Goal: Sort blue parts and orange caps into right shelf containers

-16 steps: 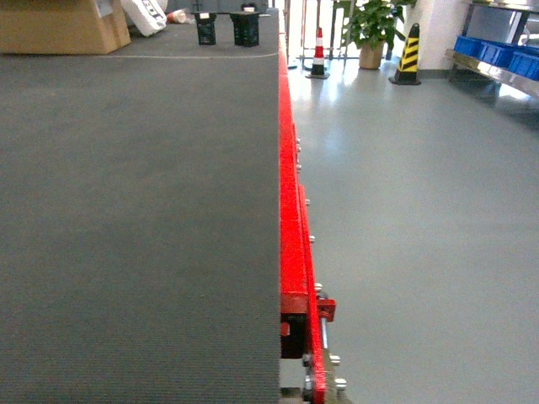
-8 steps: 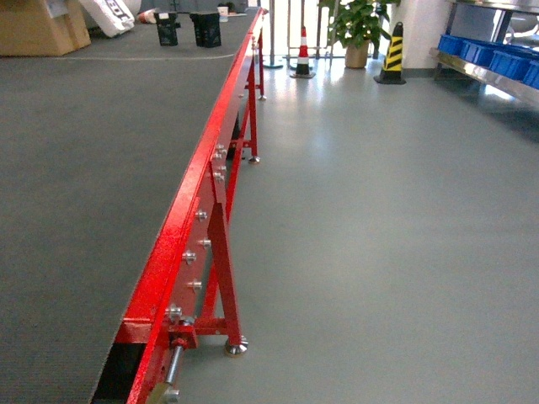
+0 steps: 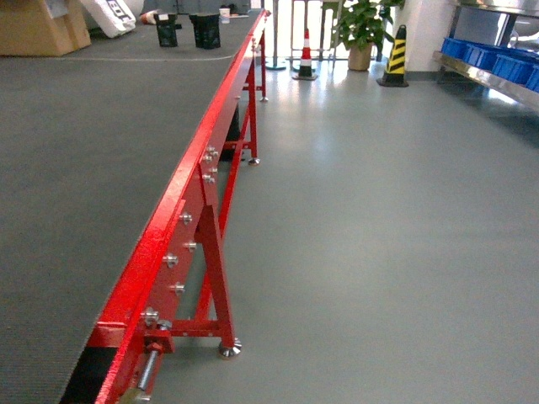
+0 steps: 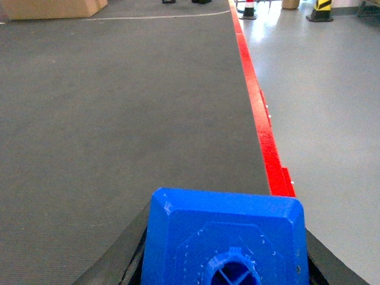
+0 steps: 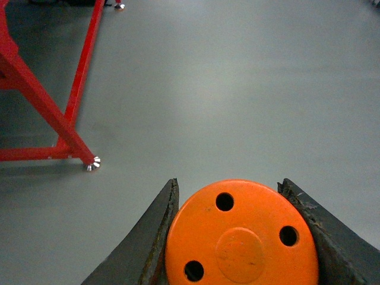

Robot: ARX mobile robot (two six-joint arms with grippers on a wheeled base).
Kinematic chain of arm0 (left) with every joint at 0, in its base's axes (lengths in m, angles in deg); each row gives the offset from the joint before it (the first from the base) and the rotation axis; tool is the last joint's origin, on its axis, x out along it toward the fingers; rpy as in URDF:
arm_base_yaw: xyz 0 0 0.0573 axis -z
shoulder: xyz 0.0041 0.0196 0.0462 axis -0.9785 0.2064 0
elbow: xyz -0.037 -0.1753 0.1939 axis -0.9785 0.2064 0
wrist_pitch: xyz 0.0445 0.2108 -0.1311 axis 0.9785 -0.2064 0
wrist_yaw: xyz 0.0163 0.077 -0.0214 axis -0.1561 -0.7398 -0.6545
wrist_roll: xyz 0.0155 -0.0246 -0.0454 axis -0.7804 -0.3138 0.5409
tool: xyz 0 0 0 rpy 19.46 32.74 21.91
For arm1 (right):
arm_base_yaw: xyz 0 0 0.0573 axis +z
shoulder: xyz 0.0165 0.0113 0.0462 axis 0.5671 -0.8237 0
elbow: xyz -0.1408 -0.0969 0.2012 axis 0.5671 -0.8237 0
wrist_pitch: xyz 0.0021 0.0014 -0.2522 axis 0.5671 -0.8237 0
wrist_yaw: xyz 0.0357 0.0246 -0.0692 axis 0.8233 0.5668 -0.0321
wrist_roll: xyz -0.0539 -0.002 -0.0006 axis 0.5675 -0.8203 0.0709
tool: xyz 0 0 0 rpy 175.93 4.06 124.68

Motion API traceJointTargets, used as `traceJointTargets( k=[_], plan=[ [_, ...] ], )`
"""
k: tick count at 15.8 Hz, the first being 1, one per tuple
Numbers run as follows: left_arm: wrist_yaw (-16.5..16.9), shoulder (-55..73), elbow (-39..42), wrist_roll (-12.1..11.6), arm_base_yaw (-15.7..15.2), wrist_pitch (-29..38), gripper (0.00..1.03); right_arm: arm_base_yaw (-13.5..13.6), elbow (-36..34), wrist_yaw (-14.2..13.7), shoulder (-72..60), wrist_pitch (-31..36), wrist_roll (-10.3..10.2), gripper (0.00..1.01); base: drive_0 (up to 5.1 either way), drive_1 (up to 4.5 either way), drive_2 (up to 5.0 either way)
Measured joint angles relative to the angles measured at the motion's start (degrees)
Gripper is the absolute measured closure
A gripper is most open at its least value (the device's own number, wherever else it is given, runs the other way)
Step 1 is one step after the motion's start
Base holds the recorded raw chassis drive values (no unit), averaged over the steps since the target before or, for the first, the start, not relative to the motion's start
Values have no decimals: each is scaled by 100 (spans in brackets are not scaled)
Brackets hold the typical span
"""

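grey ribbed matting covers the tabletop (image 3: 93, 143) on my left, edged by a red frame (image 3: 194, 168) on slanted legs. at its far end sit a cardboard box (image 3: 38, 25) and two small black stands (image 3: 185, 30). my left pincer (image 4: 224, 261) is clenched on a blue part (image 4: 222, 234), held above the matting close to the red edge; dark fingers (image 4: 124, 258) press its sides. across the bare grey floor (image 3: 379, 210) stand a red and white cone (image 3: 305, 52), a potted plant (image 3: 364, 25) and a yellow and black cone (image 3: 395, 55). my right pincer (image 5: 240, 237) is grasping an orange cap (image 5: 242, 234), its holed flat face toward the camera, above the floor beside a table leg (image 5: 56, 119). far right, blue containers (image 3: 497, 59) rest on the steel shelf (image 3: 484, 77), well apart from me.
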Motion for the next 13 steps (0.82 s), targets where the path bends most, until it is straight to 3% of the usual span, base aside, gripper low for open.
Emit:
traceJointTargets(
  k=[13],
  plan=[
    [11, -15, 0, 0, 4, 31, 58, -4, 0, -11, 0, 22, 0, 58, 463, -283, -283]
  ],
)
